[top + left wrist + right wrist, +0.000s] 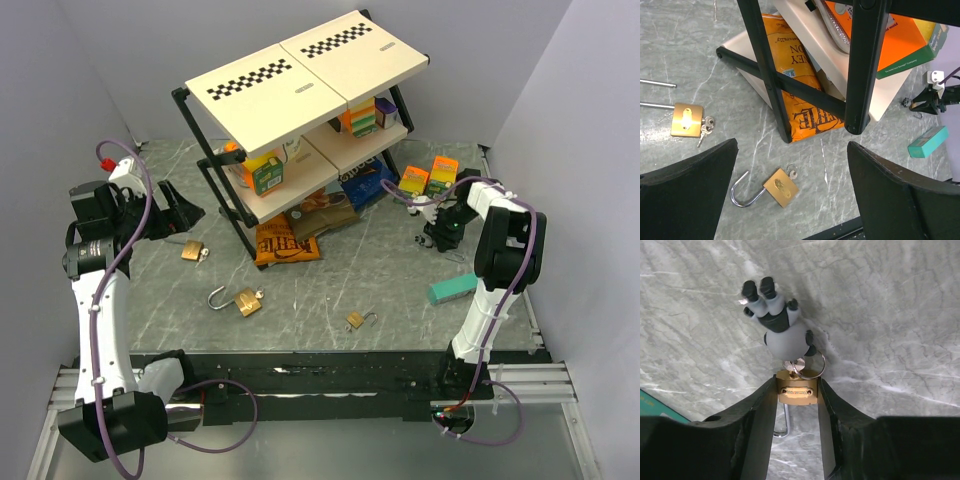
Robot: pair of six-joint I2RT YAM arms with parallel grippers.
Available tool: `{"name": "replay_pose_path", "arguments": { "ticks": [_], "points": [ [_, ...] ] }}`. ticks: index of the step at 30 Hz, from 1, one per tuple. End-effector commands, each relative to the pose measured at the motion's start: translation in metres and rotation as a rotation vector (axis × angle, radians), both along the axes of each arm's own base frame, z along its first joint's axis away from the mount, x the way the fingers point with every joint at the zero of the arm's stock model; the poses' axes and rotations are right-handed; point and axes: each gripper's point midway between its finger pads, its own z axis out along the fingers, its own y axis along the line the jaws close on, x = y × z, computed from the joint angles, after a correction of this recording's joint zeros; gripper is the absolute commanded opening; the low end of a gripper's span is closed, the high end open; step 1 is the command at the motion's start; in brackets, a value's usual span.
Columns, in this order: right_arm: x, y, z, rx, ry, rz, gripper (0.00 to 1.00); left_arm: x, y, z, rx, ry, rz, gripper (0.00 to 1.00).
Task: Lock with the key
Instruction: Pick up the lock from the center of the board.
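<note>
Right wrist view, right gripper (796, 386) pinching brass padlock (796, 393), key ring (807, 367) at its end, left gripper (792, 147) spread wide over open-shackle padlock (776, 186) on table (680, 45).

The left arm (100, 300) and the right arm (487, 300) have white links and black joint housings. A purple cable (149, 195) runs along each one, with a small red piece (107, 159) on the left. The fingers (685, 195) are matte black and broad.
</note>
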Motion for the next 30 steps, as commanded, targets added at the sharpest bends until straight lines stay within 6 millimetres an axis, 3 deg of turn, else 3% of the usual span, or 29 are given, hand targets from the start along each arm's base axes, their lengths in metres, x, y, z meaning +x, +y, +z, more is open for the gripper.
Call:
{"name": "replay_pose_path", "arguments": {
  "ticks": [1, 9, 15, 22, 30],
  "points": [
    [0.002, 0.004, 0.005, -0.002, -0.027, 0.017, 0.38, 0.001, -0.001, 0.016, -0.016, -0.055, 0.010, 0.96],
    [0.011, 0.020, 0.044, 0.081, -0.098, 0.005, 0.14, -0.004, 0.004, 0.016, -0.003, -0.056, 0.051, 0.96],
    [0.005, 0.032, 0.066, 0.149, -0.093, -0.007, 0.01, -0.009, -0.002, 0.026, -0.007, -0.078, 0.024, 0.96],
    [0.000, 0.052, 0.105, 0.263, -0.118, -0.083, 0.00, -0.017, -0.010, 0.042, -0.032, -0.127, 0.007, 0.96],
    [-0.007, 0.081, 0.168, 0.469, -0.123, -0.288, 0.00, -0.033, -0.019, 0.086, -0.029, -0.283, -0.010, 0.97]
  ]
}}
